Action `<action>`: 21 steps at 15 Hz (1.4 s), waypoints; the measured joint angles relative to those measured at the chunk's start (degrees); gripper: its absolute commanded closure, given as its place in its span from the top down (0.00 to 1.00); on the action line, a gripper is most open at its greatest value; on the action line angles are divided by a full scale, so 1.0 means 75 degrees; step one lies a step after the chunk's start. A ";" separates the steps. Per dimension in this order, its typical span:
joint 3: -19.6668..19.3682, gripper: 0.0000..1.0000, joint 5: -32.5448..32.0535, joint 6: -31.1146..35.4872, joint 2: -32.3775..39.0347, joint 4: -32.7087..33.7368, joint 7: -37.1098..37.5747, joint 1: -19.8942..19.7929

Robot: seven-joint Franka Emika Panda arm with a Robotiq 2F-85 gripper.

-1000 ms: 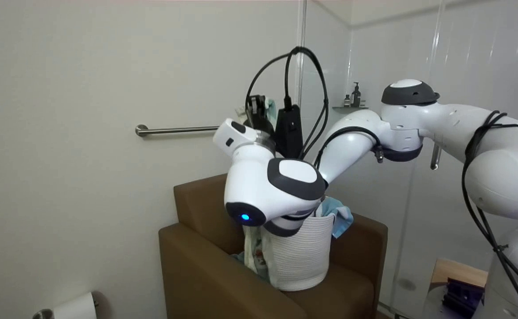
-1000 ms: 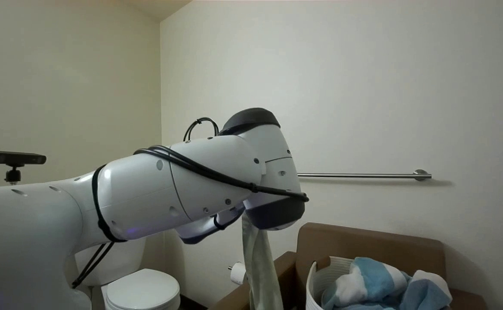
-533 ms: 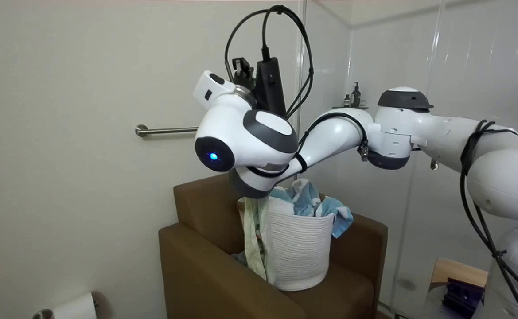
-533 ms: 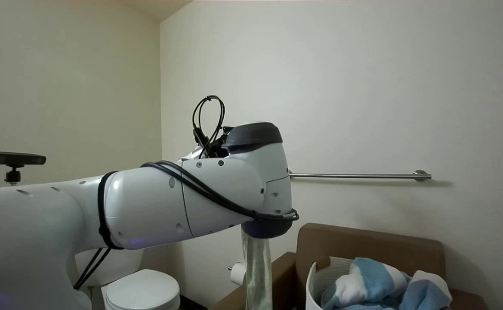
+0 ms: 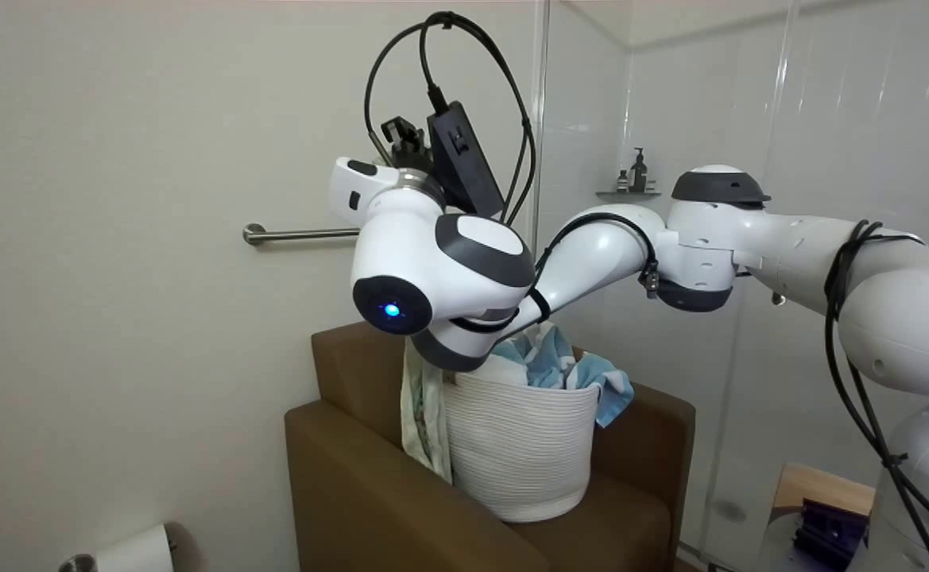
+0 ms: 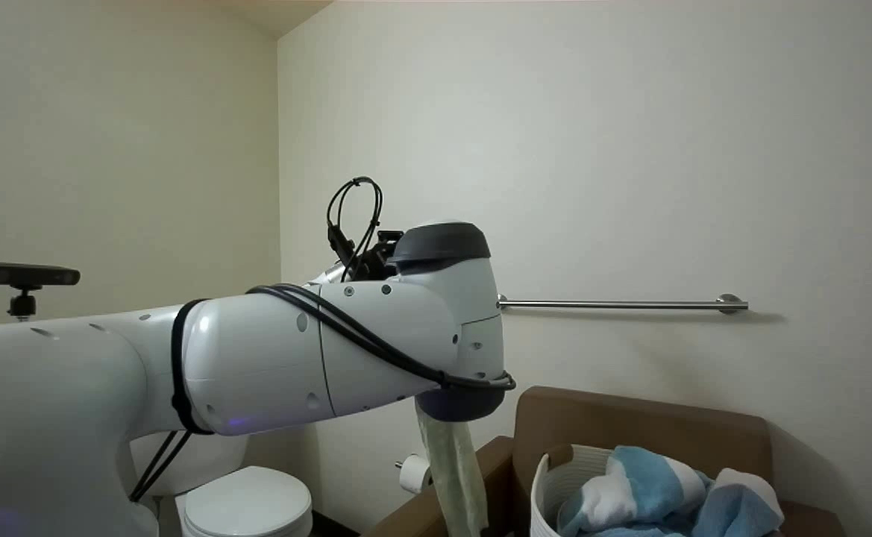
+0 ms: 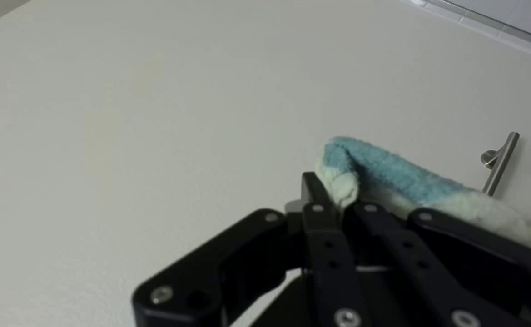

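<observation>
Since the towel (image 7: 397,175) looks soft, light and limp, its bunched edge, clamped in the end effector (image 7: 341,204), should hold well, slack trailing alongside.

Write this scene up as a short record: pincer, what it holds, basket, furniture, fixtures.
Pincer: closed
Held: teal-and-cream terry towel, pinched at a bunched end
Hanging cloth: pale; probably that towel's lower length; contact with basket unclear
Basket: white rope basket, upright
Basket contents: blue-and-white towels, part draped over the rim
Furniture: brown armchair, bearing the basket
Wall fixtures: steel grab bar; toilet paper roll
Toilet: lid down
Corner shelf: dark pump bottle, smaller bottle
</observation>
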 measured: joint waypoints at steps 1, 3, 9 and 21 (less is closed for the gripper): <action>0.0000 0.08 0.0000 0.0002 0.0000 0.0000 0.0000 -0.0002; 0.0000 0.09 0.0000 0.0005 0.0000 0.0002 -0.0001 -0.0012; 0.0004 0.12 -0.0008 0.0604 -0.0008 0.0102 -0.1347 0.0498; 0.1125 0.08 -0.0009 0.3533 -0.0296 0.5075 -0.5686 0.2777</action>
